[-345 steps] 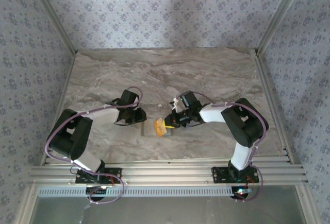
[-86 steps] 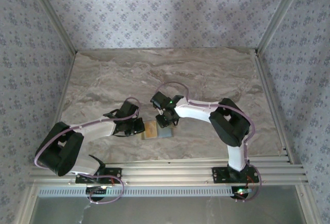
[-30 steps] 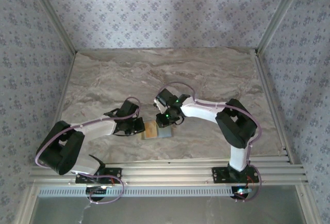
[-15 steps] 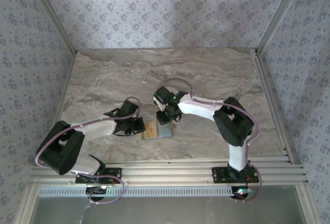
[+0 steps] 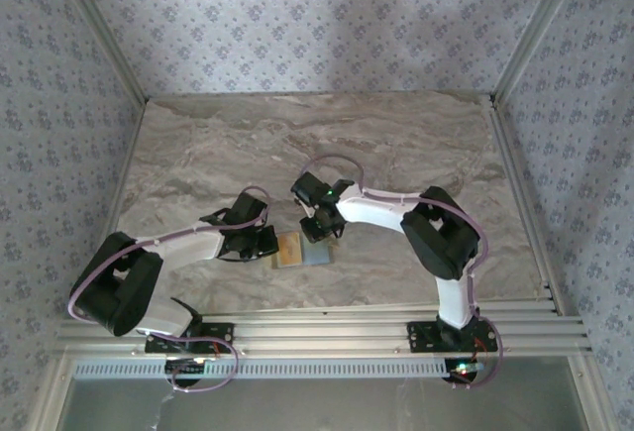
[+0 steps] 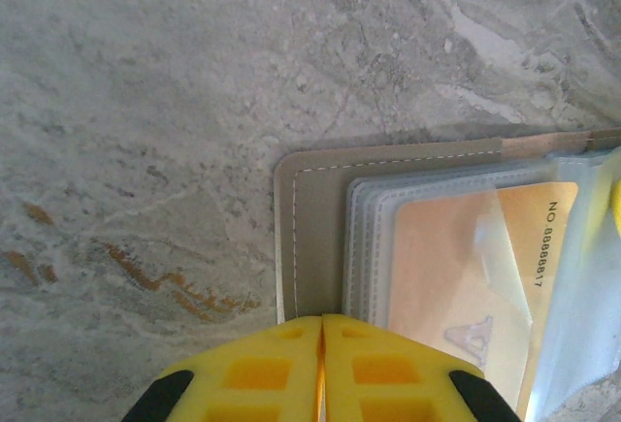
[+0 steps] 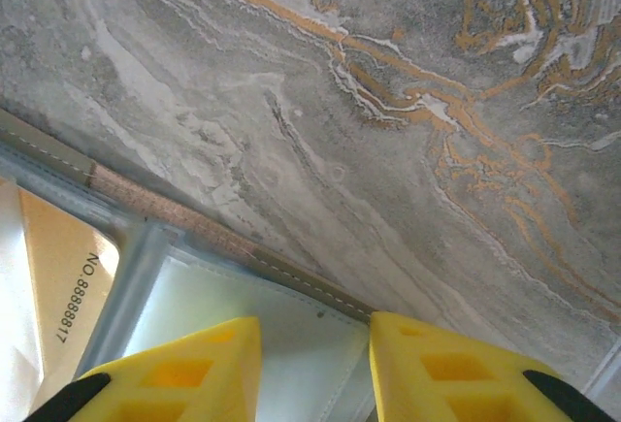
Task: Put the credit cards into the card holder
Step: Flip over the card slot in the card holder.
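Right pincer (image 7: 312, 335) farther left than before, credit card (image 6: 451, 276) partly under clear sleeve (image 6: 506, 236).

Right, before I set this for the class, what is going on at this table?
Two robot arms are working on an open card holder lying on the marble table. The left gripper, shut, sits at the holder's edge. An orange credit card is already in a clear sleeve. The right gripper hovers open over the other half, holding nothing.

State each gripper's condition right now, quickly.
Left gripper: closed, at the card holder edge.
Right gripper: open, holding nothing.
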